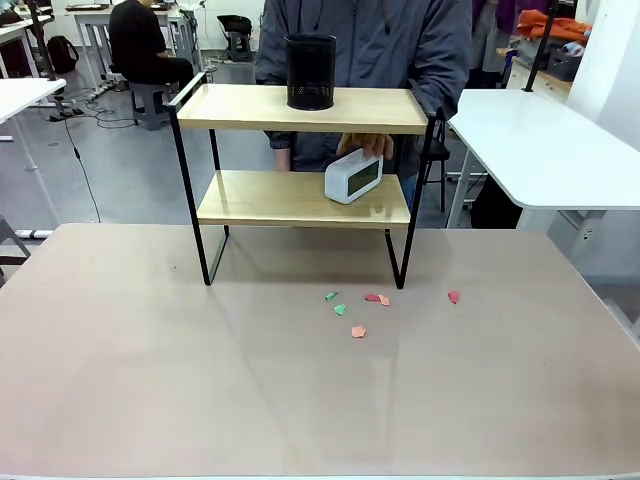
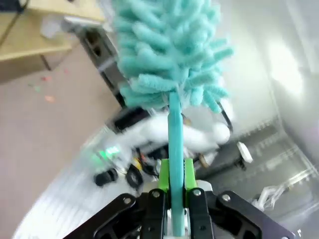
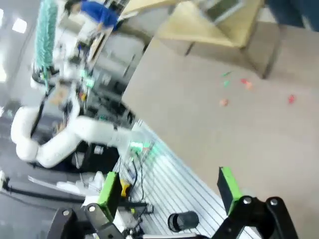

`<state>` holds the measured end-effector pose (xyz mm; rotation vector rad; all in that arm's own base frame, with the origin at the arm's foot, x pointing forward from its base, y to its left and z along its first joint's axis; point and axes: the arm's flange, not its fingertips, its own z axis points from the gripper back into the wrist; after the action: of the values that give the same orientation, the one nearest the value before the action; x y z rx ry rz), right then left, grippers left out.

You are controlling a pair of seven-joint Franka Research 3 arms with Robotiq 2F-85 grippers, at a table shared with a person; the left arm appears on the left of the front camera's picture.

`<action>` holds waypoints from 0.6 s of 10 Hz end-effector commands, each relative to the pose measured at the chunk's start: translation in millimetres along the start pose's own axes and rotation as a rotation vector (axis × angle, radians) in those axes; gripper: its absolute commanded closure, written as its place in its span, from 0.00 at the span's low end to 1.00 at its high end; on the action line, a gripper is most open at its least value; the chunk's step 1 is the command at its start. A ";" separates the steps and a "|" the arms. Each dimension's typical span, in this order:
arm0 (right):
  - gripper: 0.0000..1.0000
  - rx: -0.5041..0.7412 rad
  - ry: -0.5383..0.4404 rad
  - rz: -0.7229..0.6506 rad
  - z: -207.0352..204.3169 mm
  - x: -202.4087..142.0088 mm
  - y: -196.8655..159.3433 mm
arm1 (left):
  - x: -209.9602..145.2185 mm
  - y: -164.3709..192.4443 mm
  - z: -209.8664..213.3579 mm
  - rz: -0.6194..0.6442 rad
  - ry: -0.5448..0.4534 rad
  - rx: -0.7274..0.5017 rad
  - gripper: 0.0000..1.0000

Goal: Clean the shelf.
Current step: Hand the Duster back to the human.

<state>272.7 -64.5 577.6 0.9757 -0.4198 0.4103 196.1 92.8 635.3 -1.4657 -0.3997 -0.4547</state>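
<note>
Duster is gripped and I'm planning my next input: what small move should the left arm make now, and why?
Probably swing the left gripper, shut on the fluffy teal microfibre duster, toward the bare left end of the top board of the black-framed wooden shelf. A person's hand is on the white digital clock on the lower board, so start up top.

Front camera faces the shelf (image 1: 300,200) across the table (image 1: 150,380); wrist cameras glimpse both obliquely.

A two-tier shelf (image 1: 270,200) stands on a beige table (image 1: 150,380), paper scraps (image 1: 358,331) scattered before it; a black mesh cup (image 1: 310,72) sits on top, a white clock (image 1: 353,176) on the lower board.
</note>
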 end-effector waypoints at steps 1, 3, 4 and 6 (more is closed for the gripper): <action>0.00 0.125 0.117 0.109 -67.8 -7.9 28.1 | 1.1 3.8 -44.6 0.000 0.384 -0.198 0.88; 0.00 0.055 0.082 0.052 -40.3 2.5 22.1 | -10.5 10.3 -76.1 0.058 0.708 -0.262 0.88; 0.00 0.055 0.082 0.052 -40.3 2.5 22.1 | -16.0 26.0 -59.8 0.120 0.830 -0.111 0.88; 0.00 0.055 0.082 0.052 -40.3 2.5 22.1 | -10.1 3.6 -93.1 0.034 0.474 -0.197 0.88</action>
<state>265.4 -17.5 572.5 1.0095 -0.3691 0.5112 194.3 -8.2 605.7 -1.4363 0.1815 -0.8593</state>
